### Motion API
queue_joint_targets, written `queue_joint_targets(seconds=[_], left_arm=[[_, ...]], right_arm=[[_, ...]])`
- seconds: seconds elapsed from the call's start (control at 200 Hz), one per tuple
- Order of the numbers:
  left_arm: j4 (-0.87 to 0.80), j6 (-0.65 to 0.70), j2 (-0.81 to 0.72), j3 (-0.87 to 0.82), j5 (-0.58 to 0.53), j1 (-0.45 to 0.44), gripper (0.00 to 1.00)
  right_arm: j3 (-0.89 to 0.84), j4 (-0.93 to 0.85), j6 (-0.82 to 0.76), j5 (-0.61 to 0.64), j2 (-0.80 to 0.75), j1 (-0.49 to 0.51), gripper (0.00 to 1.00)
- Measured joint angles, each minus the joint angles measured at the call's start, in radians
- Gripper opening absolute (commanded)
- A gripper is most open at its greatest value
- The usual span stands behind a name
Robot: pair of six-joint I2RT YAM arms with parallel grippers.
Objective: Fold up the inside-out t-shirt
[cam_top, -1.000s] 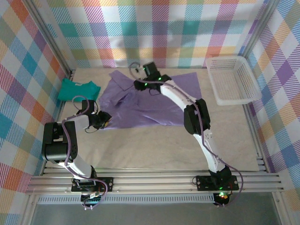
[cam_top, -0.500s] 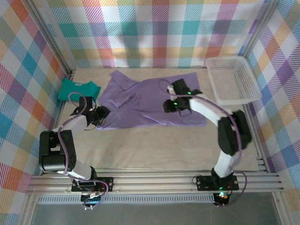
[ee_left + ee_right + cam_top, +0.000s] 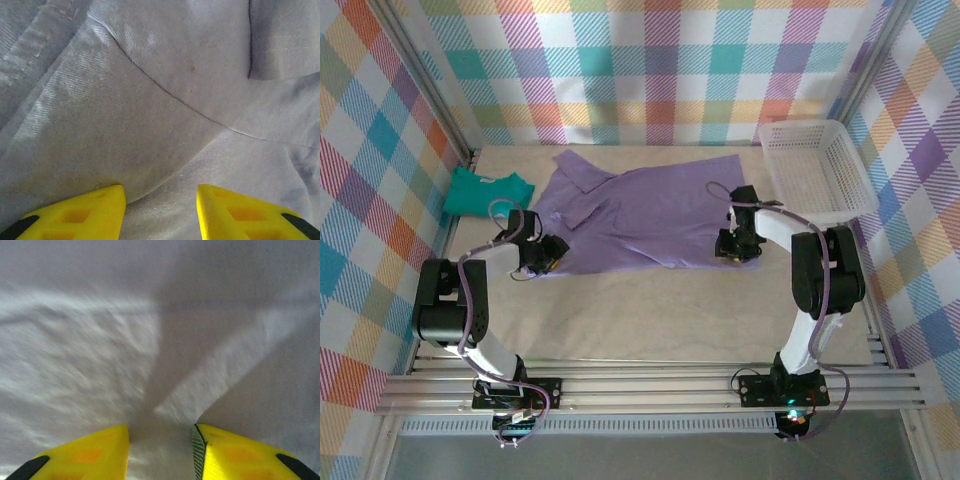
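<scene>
The lavender inside-out t-shirt (image 3: 640,215) lies spread flat across the back half of the table, with one sleeve folded over at its upper left. My left gripper (image 3: 548,255) sits low at the shirt's near left corner. In the left wrist view its yellow fingers (image 3: 107,207) stand apart, left gripper (image 3: 160,192) open over a fabric edge of the t-shirt (image 3: 150,100). My right gripper (image 3: 733,248) is at the shirt's near right corner. In the right wrist view, right gripper (image 3: 161,432) is open, with a raised crease of the t-shirt (image 3: 100,340) running into the gap.
A folded teal garment (image 3: 485,192) lies at the left wall, just left of the shirt. A white plastic basket (image 3: 817,170) stands at the back right, close to the right arm. Plaid walls enclose the table on three sides.
The right gripper swept from the shirt's far left across to its near right corner, and the shirt now lies flatter. The left gripper stayed near the near left corner.
</scene>
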Motion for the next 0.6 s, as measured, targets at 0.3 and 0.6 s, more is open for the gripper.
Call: queue_joint_targets(seconds=[0.3, 0.6], left_arm=[[-0.101, -0.008, -0.435, -0.327, 0.04, -0.062, 0.46], [-0.219, 0.028, -0.411, -0.111, -0.029, -0.081, 0.48]], right_arm=[[-0.346, -0.111, 0.15, 0.016, -0.419, -0.056, 0.37], [-0.326, -0.002, 0.189, 0.013, -0.584, 0.063, 0.38]])
